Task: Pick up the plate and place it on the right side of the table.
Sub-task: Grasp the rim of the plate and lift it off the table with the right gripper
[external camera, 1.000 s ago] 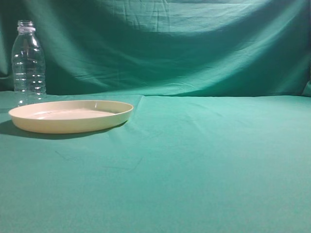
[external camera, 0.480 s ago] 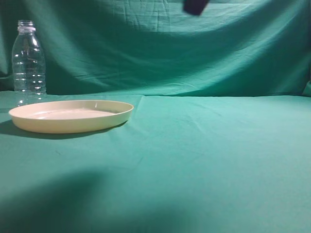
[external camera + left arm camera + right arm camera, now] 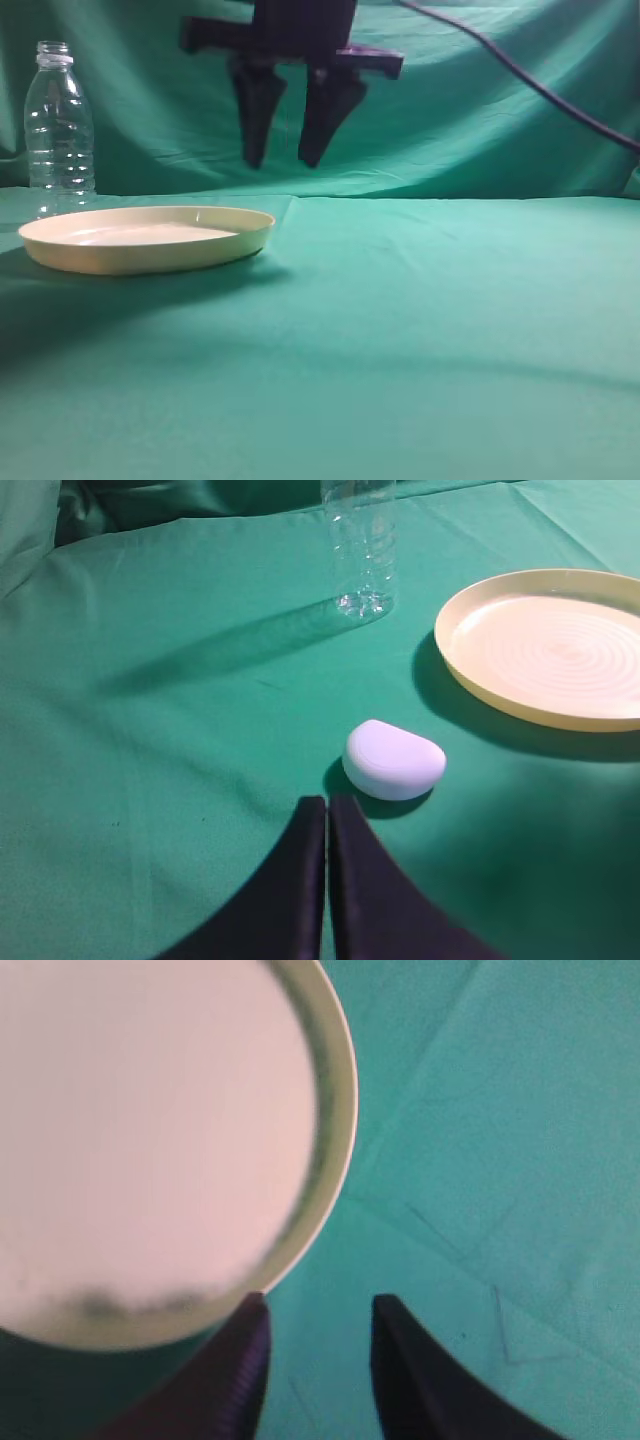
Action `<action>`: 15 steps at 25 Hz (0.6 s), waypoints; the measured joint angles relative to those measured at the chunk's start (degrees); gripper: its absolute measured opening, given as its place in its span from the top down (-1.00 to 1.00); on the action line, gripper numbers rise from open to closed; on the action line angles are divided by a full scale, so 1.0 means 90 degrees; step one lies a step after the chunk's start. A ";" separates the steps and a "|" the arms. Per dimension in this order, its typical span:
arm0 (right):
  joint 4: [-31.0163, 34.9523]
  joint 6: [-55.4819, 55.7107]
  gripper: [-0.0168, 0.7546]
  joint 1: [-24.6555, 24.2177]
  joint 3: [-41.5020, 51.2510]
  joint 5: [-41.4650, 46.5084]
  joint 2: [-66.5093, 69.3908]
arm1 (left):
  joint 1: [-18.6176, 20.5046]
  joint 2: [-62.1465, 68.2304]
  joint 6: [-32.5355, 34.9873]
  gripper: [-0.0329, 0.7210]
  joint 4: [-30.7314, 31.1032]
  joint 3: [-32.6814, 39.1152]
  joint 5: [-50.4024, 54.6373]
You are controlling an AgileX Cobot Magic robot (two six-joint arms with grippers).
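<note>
The pale cream-yellow plate [image 3: 145, 238] lies flat on the teal table [image 3: 420, 330] at the left. It shows in the left wrist view [image 3: 555, 645] at the right and fills the upper left of the right wrist view [image 3: 150, 1140]. My right gripper [image 3: 282, 160] hangs open in the air above the plate's right rim; in its own view [image 3: 318, 1305] its left fingertip sits at the rim's edge, with the gap over bare cloth. My left gripper [image 3: 327, 802] is shut and empty, well short of the plate. It is not in the exterior view.
A clear empty bottle [image 3: 58, 128] stands upright behind the plate's left end, also in the left wrist view [image 3: 360, 545]. A small white rounded object [image 3: 394, 759] lies on the cloth just ahead of the left gripper. A wrinkled green backdrop [image 3: 450, 100] hangs behind.
The right arm has come down into the exterior view from the top, over the plate's right rim, casting a shadow on the cloth. The plate and bottle have not moved.
</note>
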 joint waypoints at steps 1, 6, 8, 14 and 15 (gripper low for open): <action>0.0000 0.0000 0.29 0.0000 -0.0176 -0.0012 0.0196 | 0.0000 0.0000 0.0000 0.91 0.0000 0.0000 0.0000; 0.0004 -0.0006 -0.35 0.0000 -0.0838 -0.0110 0.0970 | 0.0000 0.0000 0.0000 0.91 0.0000 0.0000 0.0000; 0.0004 -0.0006 -0.32 0.0000 -0.1036 -0.0161 0.1214 | 0.0000 0.0000 0.0000 0.91 0.0000 0.0000 0.0000; -0.0115 -0.0006 -0.38 0.0000 -0.1309 -0.0314 0.1756 | 0.0000 0.0000 0.0000 0.91 0.0000 0.0000 0.0000; -0.0126 -0.0006 -0.38 0.0000 -0.1309 -0.0341 0.1808 | 0.0000 0.0000 0.0000 0.91 0.0000 0.0000 0.0000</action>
